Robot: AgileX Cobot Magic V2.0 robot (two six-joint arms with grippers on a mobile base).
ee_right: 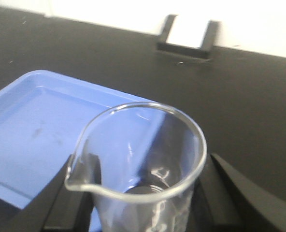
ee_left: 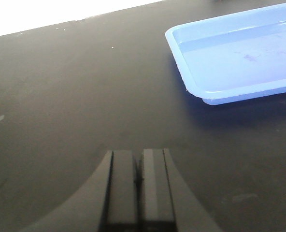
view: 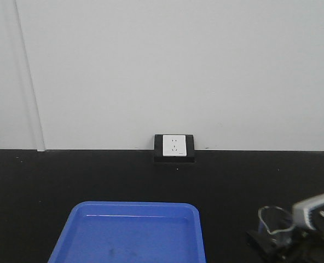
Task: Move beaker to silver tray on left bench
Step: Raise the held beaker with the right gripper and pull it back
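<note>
1. Right wrist view first: the beaker fills the frame. It is clear glass and upright, with its pouring spout at the lower left of the rim and nothing inside.
2. The right gripper has a dark finger on each side of the glass, pressed close to the wall. It is grasping the beaker.
3. The foot of the beaker is cut off at the frame edge, but it hangs above the black surface.
4. From the front camera, the beaker sits low at the right, near the right side of the blue tray but apart from it. A pale grey part of the arm is just beside it.
5. The blue tray lies flat on the surface, its inside bare apart from a few faint smudges.
6. Left wrist view: the left gripper is clenched, its two dark fingers pressed together with nothing between them, above bare black surface.
7. The blue tray lies off to the upper right of that gripper, well apart from it.
8. At the back, a white socket in a black housing stands where the surface meets the pale wall.
</note>
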